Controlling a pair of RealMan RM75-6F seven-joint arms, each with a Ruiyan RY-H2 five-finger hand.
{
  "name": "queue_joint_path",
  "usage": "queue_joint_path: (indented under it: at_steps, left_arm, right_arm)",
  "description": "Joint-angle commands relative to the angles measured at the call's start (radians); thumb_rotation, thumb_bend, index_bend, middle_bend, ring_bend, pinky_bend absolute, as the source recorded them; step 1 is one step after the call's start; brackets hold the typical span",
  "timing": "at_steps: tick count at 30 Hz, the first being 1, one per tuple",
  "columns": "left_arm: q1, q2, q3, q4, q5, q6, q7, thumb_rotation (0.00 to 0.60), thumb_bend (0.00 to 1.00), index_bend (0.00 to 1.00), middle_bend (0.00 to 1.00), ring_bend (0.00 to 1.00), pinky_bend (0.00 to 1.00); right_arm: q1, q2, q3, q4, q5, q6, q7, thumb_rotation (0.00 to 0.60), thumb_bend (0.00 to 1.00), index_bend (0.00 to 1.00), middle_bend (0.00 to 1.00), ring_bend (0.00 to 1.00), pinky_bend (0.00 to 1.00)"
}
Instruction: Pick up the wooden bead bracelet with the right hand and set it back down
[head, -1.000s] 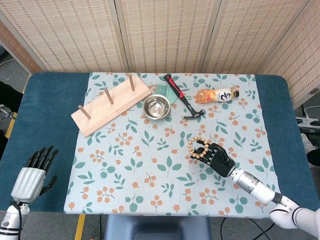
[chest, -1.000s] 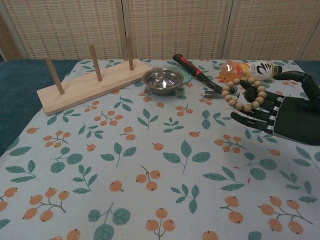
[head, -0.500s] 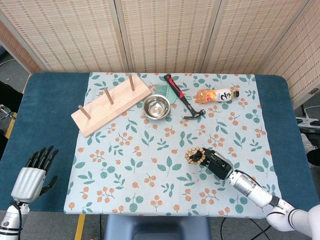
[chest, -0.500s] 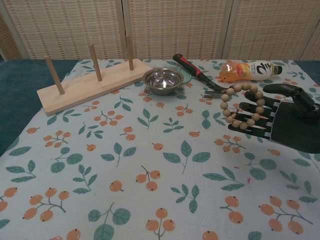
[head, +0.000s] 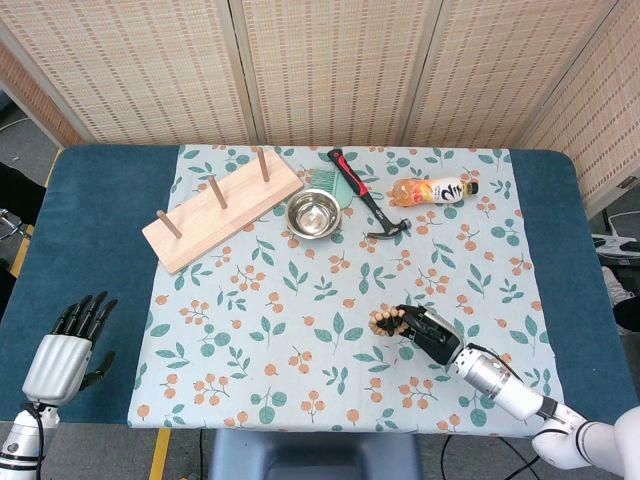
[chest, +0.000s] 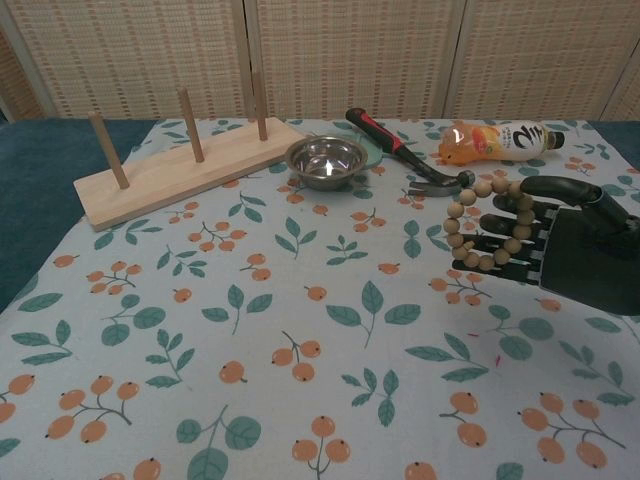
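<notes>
Above the desk's (head: 100, 260) floral cloth, the right hand (chest: 560, 250) grips the wooden bead bracelet (chest: 487, 226) aloft; the left hand (head: 68, 345) rests open, fingers spread.

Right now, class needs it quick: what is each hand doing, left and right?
Left hand: open, holding nothing, fingers apart.
Right hand: holding the wooden bead bracelet between its thumb and fingers.
</notes>
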Motion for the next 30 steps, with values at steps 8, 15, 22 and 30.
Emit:
queue_joint_path:
  at_steps: [8, 15, 22, 30]
  left_arm:
    - [0.000, 0.000, 0.000, -0.001, 0.001, 0.000, 0.001, 0.599, 0.38, 0.00, 0.00, 0.00, 0.16]
    - [-0.001, -0.001, 0.001, -0.001, 0.002, 0.000, 0.001, 0.597, 0.38, 0.00, 0.00, 0.00, 0.16]
    - [-0.001, -0.001, 0.000, -0.001, 0.001, 0.000, 0.003, 0.597, 0.38, 0.01, 0.00, 0.00, 0.16]
    - [-0.001, -0.001, 0.000, -0.002, 0.002, 0.001, 0.002, 0.595, 0.38, 0.02, 0.00, 0.00, 0.17]
  right_arm:
    - [0.004, 0.005, -0.005, -0.012, 0.019, 0.008, -0.024, 0.399, 0.62, 0.58, 0.56, 0.30, 0.30]
    - [-0.001, -0.004, -0.004, -0.007, 0.038, 0.006, -0.067, 0.331, 0.85, 0.57, 0.56, 0.30, 0.32]
    - [-0.002, -0.003, -0.003, -0.014, 0.049, -0.003, -0.109, 0.242, 0.96, 0.53, 0.56, 0.30, 0.33]
    - [0.001, -0.001, -0.009, -0.011, 0.040, 0.002, -0.118, 0.429, 1.00, 0.53, 0.56, 0.30, 0.33]
